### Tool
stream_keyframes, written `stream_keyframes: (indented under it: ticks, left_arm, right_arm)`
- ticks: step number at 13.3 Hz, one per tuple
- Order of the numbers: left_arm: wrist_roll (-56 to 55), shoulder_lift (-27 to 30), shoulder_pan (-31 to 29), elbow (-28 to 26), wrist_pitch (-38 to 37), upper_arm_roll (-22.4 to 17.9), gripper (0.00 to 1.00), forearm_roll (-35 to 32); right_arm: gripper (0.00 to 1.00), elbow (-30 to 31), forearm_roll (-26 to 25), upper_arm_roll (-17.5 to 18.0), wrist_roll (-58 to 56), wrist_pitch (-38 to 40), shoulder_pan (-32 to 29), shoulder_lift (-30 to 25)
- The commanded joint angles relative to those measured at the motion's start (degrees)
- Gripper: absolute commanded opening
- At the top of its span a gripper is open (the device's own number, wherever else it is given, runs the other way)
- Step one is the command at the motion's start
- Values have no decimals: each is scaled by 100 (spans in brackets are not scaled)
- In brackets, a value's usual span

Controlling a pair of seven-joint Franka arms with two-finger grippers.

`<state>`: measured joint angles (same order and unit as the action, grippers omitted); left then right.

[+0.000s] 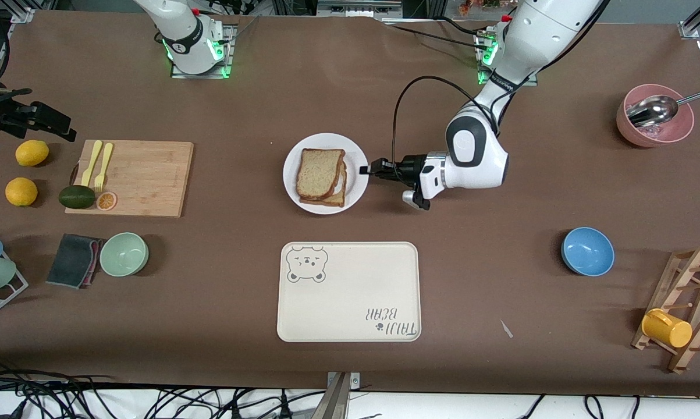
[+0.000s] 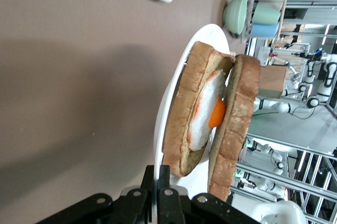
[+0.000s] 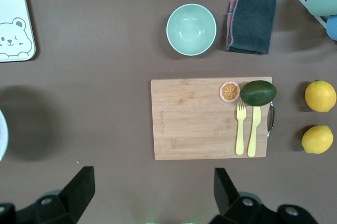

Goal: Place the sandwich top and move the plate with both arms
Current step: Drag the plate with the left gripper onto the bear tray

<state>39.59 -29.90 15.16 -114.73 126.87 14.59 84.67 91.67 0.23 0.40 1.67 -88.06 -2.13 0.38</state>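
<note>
At the centre of the front view the plate (image 1: 355, 192) holds the sandwich: the sandwich top (image 1: 319, 173) lies on the egg-bearing slice (image 2: 192, 116), while the cream bear tray (image 1: 350, 294) just below it in the frame carries nothing. In the upper right a pink bowl (image 1: 646, 135) holds a metal spoon (image 1: 652, 109), and the blue bowl (image 1: 587, 251) at lower right and green bowl (image 1: 124, 254) at lower left are bare. The left gripper (image 1: 366, 170) pinches the plate's rim with fingers pressed together; the right gripper (image 3: 152, 190), fingers spread, waits high over the cutting board (image 3: 200, 118).
</note>
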Motion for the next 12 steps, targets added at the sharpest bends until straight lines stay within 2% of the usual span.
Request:
stream_keyframes:
  ticks: [1, 5, 9, 12]
  left_arm:
    - [119, 107, -127, 170, -66, 26, 0, 208]
    - [31, 11, -171, 565, -14, -26, 0, 172]
    - [-117, -515, -127, 1311, 13, -210, 0, 129]
    - [-302, -1095, -92, 2093, 302, -246, 0, -73]
  right_arm:
    - [100, 71, -6, 39, -9, 26, -15, -74]
    - [100, 71, -6, 39, -9, 35, -15, -74]
    - [100, 71, -6, 31, 0, 35, -15, -74]
    - [100, 71, -6, 39, 0, 35, -15, -74]
